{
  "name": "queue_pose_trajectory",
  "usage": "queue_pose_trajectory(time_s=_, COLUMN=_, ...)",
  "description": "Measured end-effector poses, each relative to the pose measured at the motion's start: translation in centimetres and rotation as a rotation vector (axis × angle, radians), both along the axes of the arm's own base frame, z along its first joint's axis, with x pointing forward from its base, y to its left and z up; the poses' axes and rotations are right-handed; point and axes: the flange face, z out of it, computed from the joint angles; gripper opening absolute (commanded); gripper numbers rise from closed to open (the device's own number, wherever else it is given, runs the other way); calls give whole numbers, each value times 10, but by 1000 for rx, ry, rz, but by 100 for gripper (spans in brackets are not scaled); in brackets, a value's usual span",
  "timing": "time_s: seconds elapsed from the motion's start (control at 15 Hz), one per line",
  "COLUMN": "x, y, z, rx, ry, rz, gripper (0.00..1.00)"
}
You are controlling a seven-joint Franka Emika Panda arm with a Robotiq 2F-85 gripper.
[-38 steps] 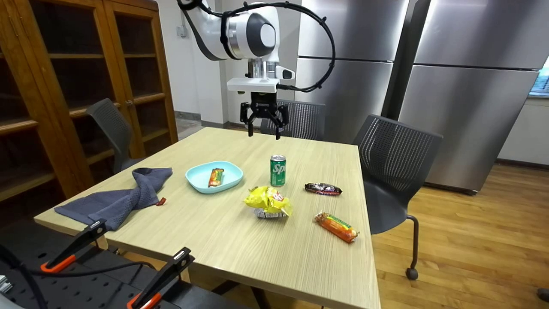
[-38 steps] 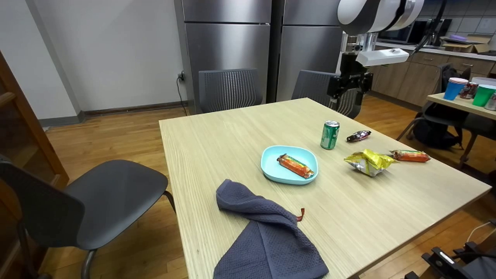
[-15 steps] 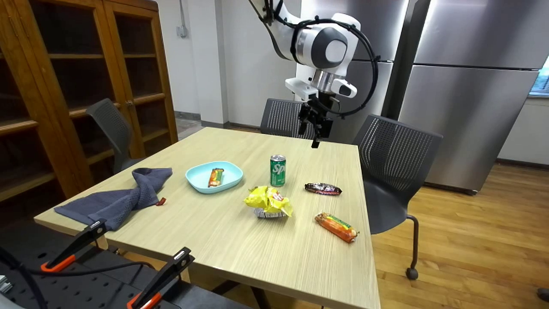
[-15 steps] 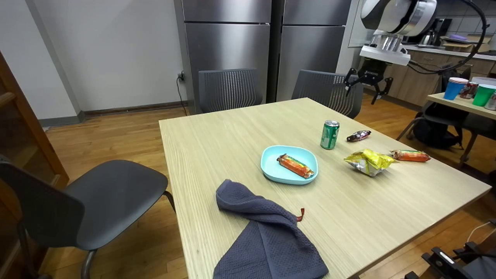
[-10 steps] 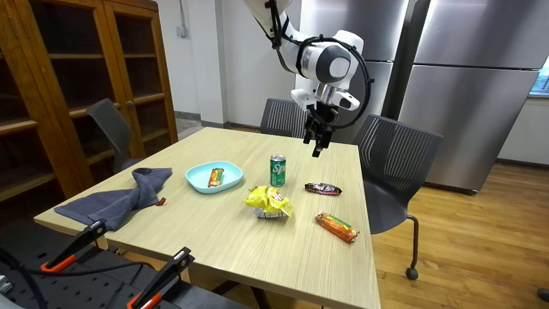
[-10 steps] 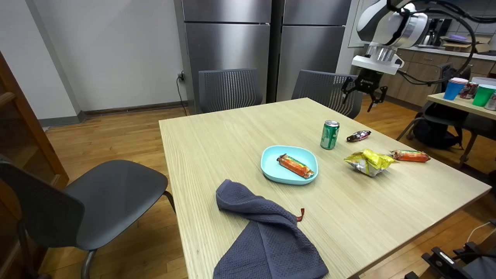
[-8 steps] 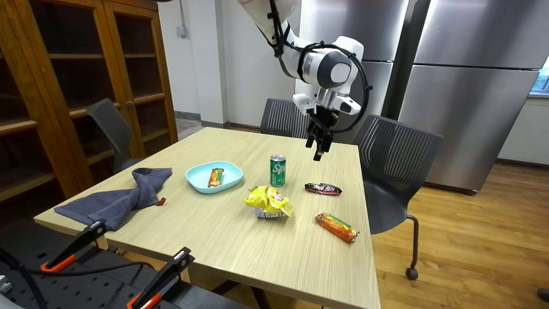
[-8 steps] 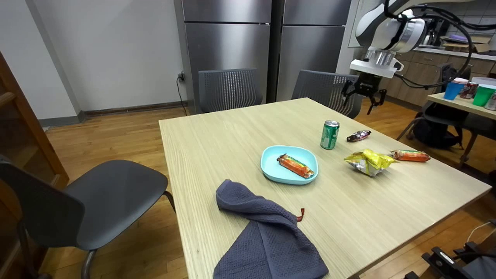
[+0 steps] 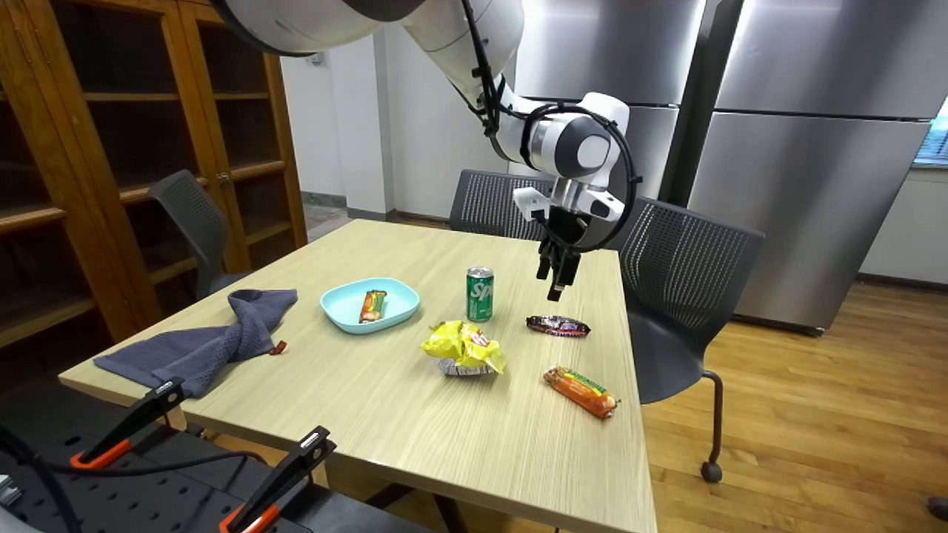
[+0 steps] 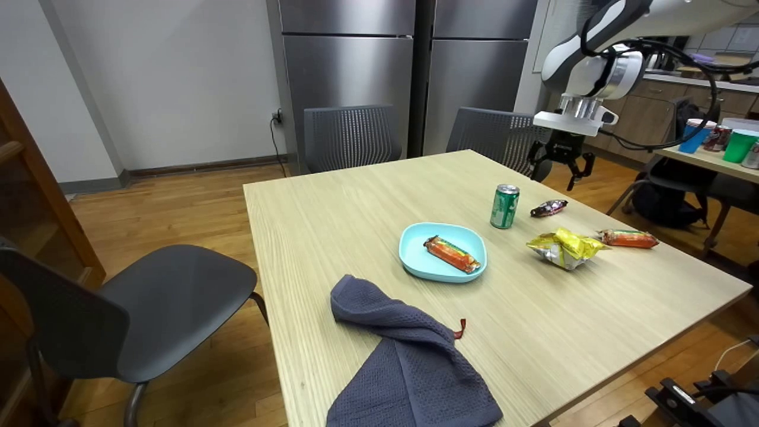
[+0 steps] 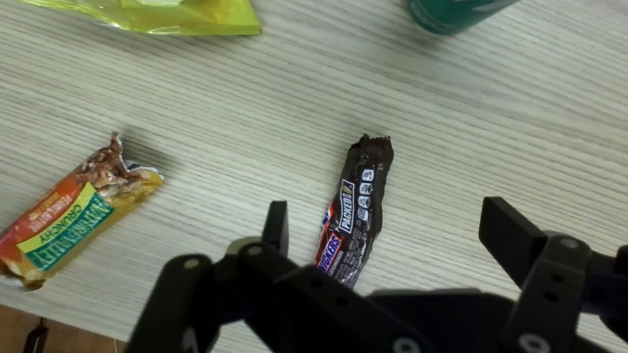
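A robot arm (image 9: 548,141) leans over a pale wooden table (image 9: 370,414), its black gripper (image 11: 390,226) hanging above a dark Snickers bar (image 11: 360,196) — jaws spread wide, apart from it. The Snickers bar lies flat near the table's edge; in the wrist view it shows between the jaws, its lower end hidden behind the gripper's body. A green Sprite can (image 9: 480,295), the tallest obstacle nearby, stands upright to one side, with a crumpled yellow bag (image 9: 463,344) near its foot. An orange Nature Valley bar (image 9: 581,392) rests by the same edge, its crumpled end turned roughly toward the Snickers bar in the wrist view. Farther across, a turquoise dish (image 9: 341,305) holds a second orange-wrapped bar (image 9: 372,306), while a twisted slate-blue towel (image 10: 415,356) sprawls well apart from the gripper. Mesh-backed chairs (image 9: 689,274) stand around the table, with steel refrigerators (image 9: 815,200) and a wooden cabinet (image 9: 196,96) rising beyond. Black-and-orange clamps (image 9: 281,478) show just off the table's near edge in an exterior view — and a blue cup (image 10: 695,143) and a green cup (image 10: 740,145) stand on a side table (image 10: 711,161).
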Motion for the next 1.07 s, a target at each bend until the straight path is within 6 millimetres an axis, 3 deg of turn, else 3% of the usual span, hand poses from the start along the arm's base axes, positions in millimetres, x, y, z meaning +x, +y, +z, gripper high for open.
queue_pose_trajectory(time_s=1.07, x=-9, y=-4, z=-58, rx=-40, ry=87, rz=-8, gripper=100)
